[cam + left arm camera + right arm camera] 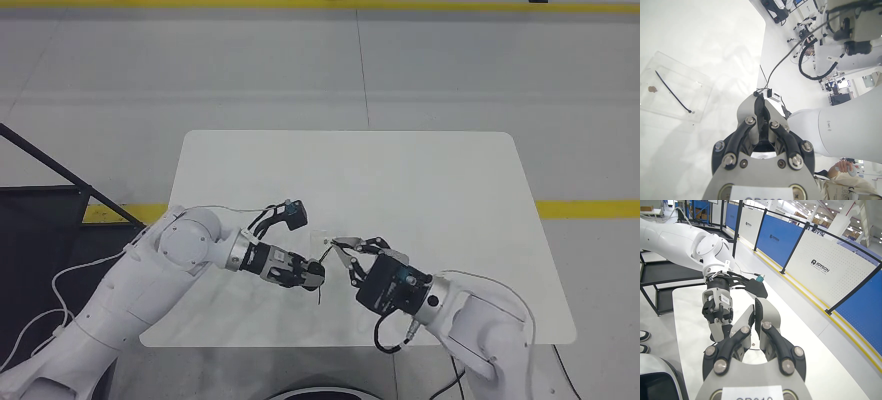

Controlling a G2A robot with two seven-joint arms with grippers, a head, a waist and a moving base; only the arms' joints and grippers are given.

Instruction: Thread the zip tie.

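Left hand [759, 96] pinches a zip tie [755, 93]; right hand [754, 306] closed; clear tray [693, 83] beside the left hand holds another zip tie [671, 91].

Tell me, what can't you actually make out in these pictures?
Left wrist view: the held zip tie leaves the shut left gripper; its far end blurs into dark cables.
Top view: that tie is too thin to tell if it is threaded.
Right wrist view: the right gripper is shut; its own fingers hide anything pinched.
Top view: the clear tray and spare zip tie look too small to read.
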